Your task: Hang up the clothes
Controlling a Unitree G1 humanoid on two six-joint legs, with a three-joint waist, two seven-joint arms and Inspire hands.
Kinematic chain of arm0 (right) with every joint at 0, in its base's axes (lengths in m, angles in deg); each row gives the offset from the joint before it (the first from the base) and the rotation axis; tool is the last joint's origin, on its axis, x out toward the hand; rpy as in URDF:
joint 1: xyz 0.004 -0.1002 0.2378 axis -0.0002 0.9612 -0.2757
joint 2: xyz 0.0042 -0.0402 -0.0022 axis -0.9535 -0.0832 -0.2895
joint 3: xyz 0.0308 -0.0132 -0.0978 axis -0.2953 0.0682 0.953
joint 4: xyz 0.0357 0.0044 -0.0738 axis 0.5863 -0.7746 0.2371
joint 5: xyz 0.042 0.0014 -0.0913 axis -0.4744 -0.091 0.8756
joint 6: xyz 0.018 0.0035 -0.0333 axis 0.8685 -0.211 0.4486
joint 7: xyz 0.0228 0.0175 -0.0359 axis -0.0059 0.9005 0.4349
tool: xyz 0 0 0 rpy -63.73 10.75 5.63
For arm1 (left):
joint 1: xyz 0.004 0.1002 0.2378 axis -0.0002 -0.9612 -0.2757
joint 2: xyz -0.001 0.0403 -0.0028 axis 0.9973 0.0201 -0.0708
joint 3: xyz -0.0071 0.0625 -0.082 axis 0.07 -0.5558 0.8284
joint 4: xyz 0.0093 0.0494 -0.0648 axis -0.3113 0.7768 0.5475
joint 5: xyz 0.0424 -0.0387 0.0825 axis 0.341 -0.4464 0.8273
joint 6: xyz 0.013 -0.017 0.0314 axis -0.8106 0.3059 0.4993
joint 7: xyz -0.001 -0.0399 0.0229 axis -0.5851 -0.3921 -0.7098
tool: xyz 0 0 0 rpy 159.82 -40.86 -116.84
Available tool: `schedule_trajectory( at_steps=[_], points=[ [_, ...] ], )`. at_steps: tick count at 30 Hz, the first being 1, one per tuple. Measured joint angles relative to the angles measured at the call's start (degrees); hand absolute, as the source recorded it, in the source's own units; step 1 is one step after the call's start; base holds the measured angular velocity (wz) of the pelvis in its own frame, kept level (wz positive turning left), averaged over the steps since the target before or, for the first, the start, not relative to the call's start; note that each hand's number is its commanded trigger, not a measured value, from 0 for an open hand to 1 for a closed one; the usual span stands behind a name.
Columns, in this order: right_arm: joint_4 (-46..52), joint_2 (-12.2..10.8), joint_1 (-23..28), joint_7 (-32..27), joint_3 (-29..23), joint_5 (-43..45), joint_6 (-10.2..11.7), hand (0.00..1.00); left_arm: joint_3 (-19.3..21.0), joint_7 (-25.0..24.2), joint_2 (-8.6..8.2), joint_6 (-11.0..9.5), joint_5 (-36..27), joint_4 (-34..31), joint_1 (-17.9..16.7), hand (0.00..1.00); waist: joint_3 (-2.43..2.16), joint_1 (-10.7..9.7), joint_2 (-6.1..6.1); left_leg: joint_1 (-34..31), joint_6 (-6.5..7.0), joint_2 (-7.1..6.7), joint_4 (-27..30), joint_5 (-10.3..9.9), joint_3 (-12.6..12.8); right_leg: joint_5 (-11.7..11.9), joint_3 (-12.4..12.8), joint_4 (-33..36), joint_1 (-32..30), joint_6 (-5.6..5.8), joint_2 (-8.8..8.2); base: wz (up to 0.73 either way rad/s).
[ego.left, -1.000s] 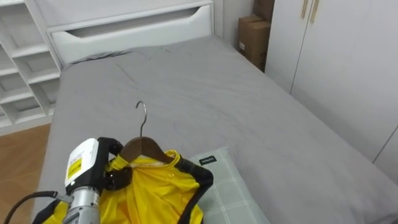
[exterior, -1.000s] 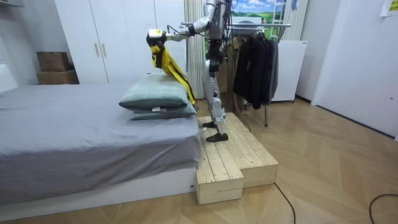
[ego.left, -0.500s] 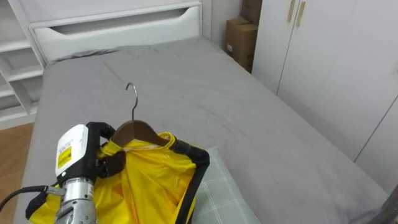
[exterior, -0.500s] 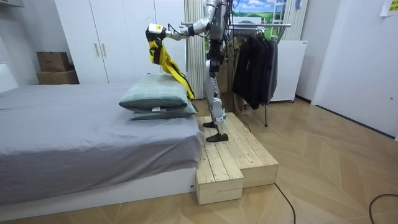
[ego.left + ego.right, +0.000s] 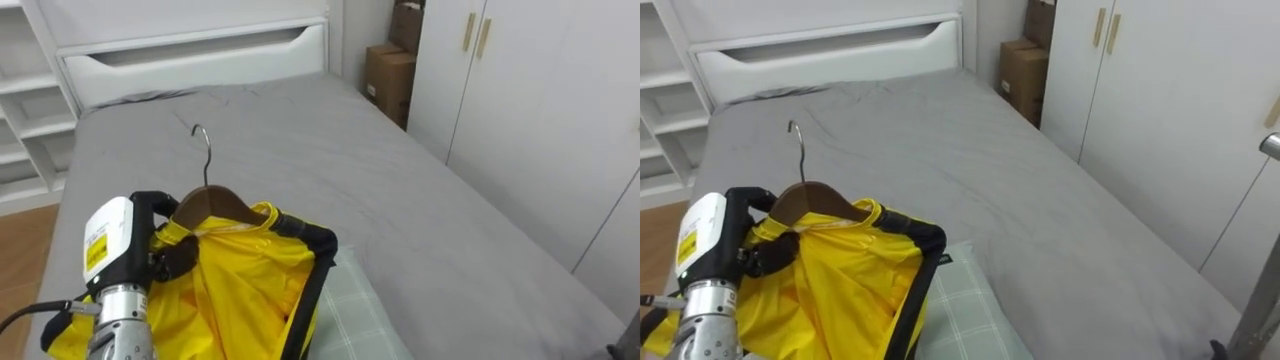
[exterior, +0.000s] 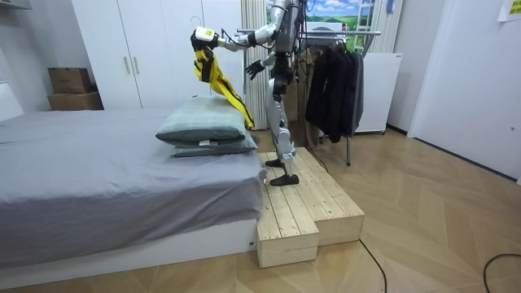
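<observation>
One left hand (image 5: 168, 258) grips a hanger (image 5: 213, 203) with yellow garment (image 5: 243, 283) over the grey bed (image 5: 330, 165) by wardrobes (image 5: 540, 120).

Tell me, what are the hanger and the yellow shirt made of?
The hanger looks like wood: it is brown, with a smooth, slightly glossy finish, probably varnished. Its hook looks like thin grey metal wire. The yellow shirt seems to be a thin, slick synthetic cloth, because it gleams a little and hangs in soft folds; its black trim looks duller.
</observation>
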Motion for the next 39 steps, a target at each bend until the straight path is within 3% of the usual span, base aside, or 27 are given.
schedule_trajectory(
  at_steps=[9,16,30,36,39],
  points=[
    [16.84,-1.54,1.42,-0.35,1.35,6.7,0.05,0.0,0.2,-2.01,-0.14,1.03,0.39,-6.86,-1.82,1.0,0.14,1.65,1.26,0.26,-0.02,0.05,-0.46,-0.03,0.37,0.01,0.34,0.0,-0.1,-0.01,0.13,-0.01],
    [25.42,-1.46,1.4,-0.34,5.41,7.67,0.46,0.0,-0.03,-3.92,-0.56,1.02,0.45,-7.49,-1.88,1.0,0.15,2.49,1.3,0.24,-0.02,0.07,-0.43,-0.03,0.58,0.01,0.53,0.0,-0.15,-0.01,0.17,-0.01],
    [29.99,0.62,-1.55,2.62,10.25,8.71,0.66,0.0,-0.1,-4.86,-1.04,1.75,0.47,-12.97,-2.03,1.0,0.21,4.06,1.26,0.15,-0.02,0.13,-0.82,-0.03,0.38,0.0,0.41,0.02,-0.35,-0.02,0.23,0.0],
    [30.76,1.64,-3.69,3.53,11.35,9.96,0.84,0.0,-0.07,-5.02,-1.17,1.74,0.44,-13.04,-2.02,1.0,0.93,4.77,0.07,0.28,-0.02,0.07,-0.8,-0.03,0.15,-0.04,0.09,-0.03,-0.13,-0.02,0.14,0.01],
    [30.76,1.67,-4.21,3.45,11.35,9.97,1.28,0.0,-0.06,-5.02,-1.24,1.74,0.44,-13.11,-2.02,1.0,0.89,5.23,-0.34,0.24,-0.02,0.07,-0.8,-0.03,0.06,-0.04,-0.18,-0.07,-0.08,-0.02,0.12,0.01]
  ],
)
